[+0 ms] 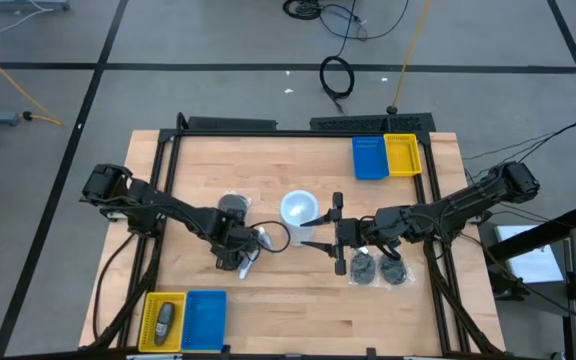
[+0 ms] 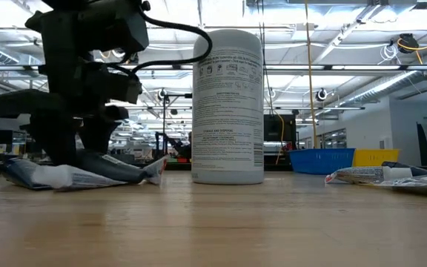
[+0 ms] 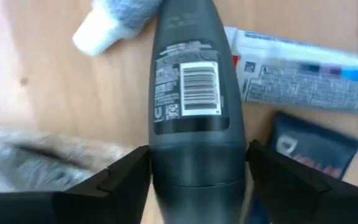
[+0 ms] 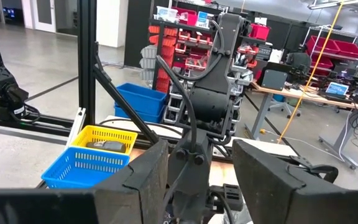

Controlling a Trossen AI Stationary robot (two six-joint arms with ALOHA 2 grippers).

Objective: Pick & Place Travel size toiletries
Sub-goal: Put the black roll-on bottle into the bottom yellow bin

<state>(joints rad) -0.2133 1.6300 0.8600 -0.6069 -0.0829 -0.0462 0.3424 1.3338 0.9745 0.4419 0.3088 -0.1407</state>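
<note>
Left wrist view shows the left gripper (image 3: 197, 180) closing on a dark grey bottle (image 3: 194, 93), one finger (image 3: 126, 177) on each side of its wide lower body, with the barcode label facing the camera. Just beyond the bottle lie a white tube (image 3: 303, 87) with printed text, a small blue packet (image 3: 309, 149) touching the tube's edge, and a white-capped tube (image 3: 107, 28) angled away, all flat on the wooden bench (image 3: 48, 93). A crinkled clear bag (image 3: 36, 155) sits beside the fingers.

From above, this gripper (image 1: 240, 250) is down near the middle of the bench, left of the white translucent cylinder (image 1: 299, 209), and a dark round disc (image 1: 233, 205) lies just behind it. In the low view the left arm (image 2: 80, 81) stands over the flattened tubes (image 2: 73, 176), with the cylinder (image 2: 227, 104) upright beside them.

The right gripper (image 1: 336, 233) hovers right of the cylinder with its fingers spread apart (its own wrist view shows a clear gap between them). Near it, toward the bench's right edge, two dark bagged items (image 1: 380, 268) lie side by side.

A blue tray (image 1: 369, 157) and a yellow tray (image 1: 402, 154) sit at the far right corner. At the near left corner a second yellow tray (image 1: 163, 321) holds one dark bottle (image 1: 165, 319), with another blue tray (image 1: 204, 320) touching it
</note>
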